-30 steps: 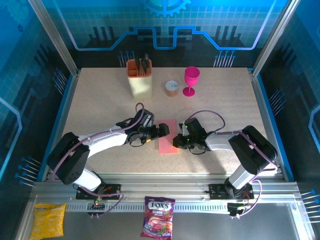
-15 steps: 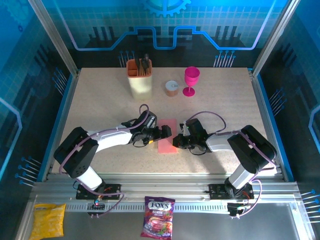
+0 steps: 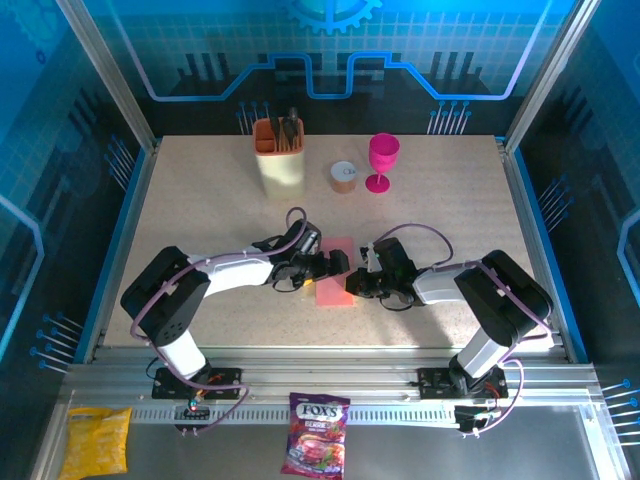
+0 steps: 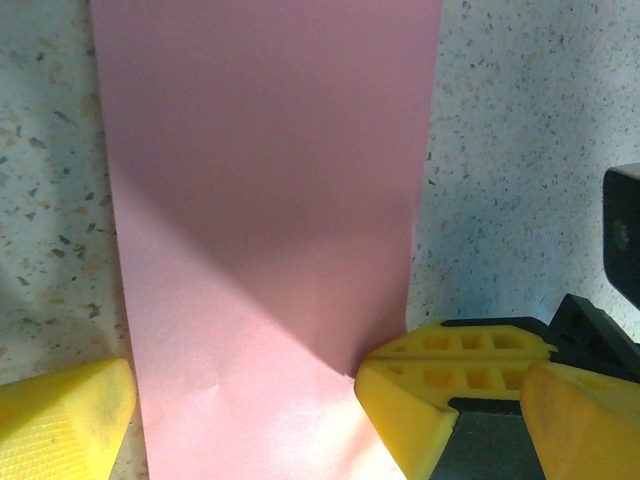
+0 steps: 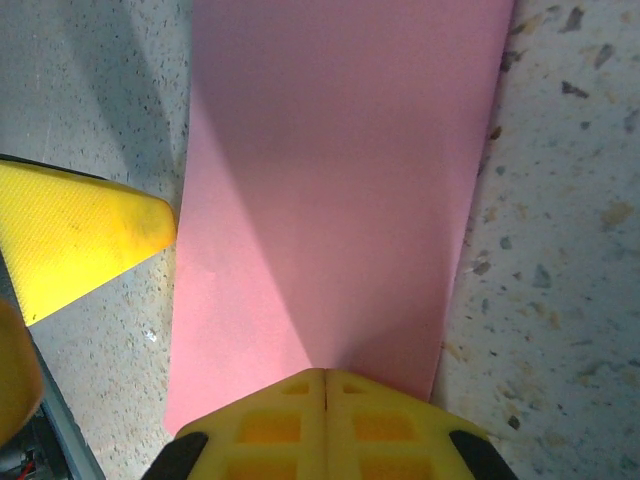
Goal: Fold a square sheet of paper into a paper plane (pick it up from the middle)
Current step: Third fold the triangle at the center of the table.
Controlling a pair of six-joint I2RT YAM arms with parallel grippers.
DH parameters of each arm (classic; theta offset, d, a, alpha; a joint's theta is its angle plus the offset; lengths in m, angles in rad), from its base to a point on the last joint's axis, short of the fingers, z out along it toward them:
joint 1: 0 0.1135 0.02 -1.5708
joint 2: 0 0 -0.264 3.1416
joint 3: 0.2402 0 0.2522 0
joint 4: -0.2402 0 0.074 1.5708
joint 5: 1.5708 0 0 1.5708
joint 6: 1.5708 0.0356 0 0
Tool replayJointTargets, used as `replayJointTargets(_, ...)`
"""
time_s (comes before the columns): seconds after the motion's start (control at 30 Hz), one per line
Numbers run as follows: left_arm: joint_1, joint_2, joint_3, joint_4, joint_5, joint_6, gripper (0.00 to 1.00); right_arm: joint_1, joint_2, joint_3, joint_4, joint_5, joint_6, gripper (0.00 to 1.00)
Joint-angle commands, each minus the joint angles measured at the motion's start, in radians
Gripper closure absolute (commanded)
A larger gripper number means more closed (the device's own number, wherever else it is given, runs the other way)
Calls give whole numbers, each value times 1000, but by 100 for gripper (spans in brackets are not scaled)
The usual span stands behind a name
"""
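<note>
So the pink paper [image 3: 332, 293] is lying flat on the speckled counter [image 3: 200, 200], on the arms' side of the magenta goblet [image 3: 383, 160] and a bit to its left. From above it reads as a long narrow strip rather than a square, with its long sides running roughly toward the goblet. The left pincer [image 3: 333, 266] is spread about as wide as it goes and has hold of nothing. In its own wrist view one yellow finger [image 4: 65, 420] sits just off one long edge of the strip, and the other [image 4: 585, 420] is out past the opposite edge, so it's basically straddling the paper. The right pincer [image 5: 326, 385] is closed all the way, its two ribbed yellow tips pressed together with no gap. It comes in from the side of the strip that's more directly in line with the goblet, and its tips sit right at that long edge. They're touching the paper, but I honestly can't tell if any of it is pinched between them or if they're just resting on top. A faint crease line shows on the paper near those tips.
</note>
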Motion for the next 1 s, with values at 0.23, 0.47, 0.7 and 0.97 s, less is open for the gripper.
replayJointTargets(0.23,-9,25,34,51,36,13,0,-5,98,-59,-127,60,-7,100)
replayJointTargets(0.47,-9,3,27,23,-31,31,0,-12,98,-65,-127,60,-12,100)
replayJointTargets(0.7,-9,15,44,-35,-71,62,0,-15,100,-68,-129,61,-14,100)
replayJointTargets(0.97,-19,65,74,-34,-48,67,0,-20,102,-69,-127,59,-16,100)
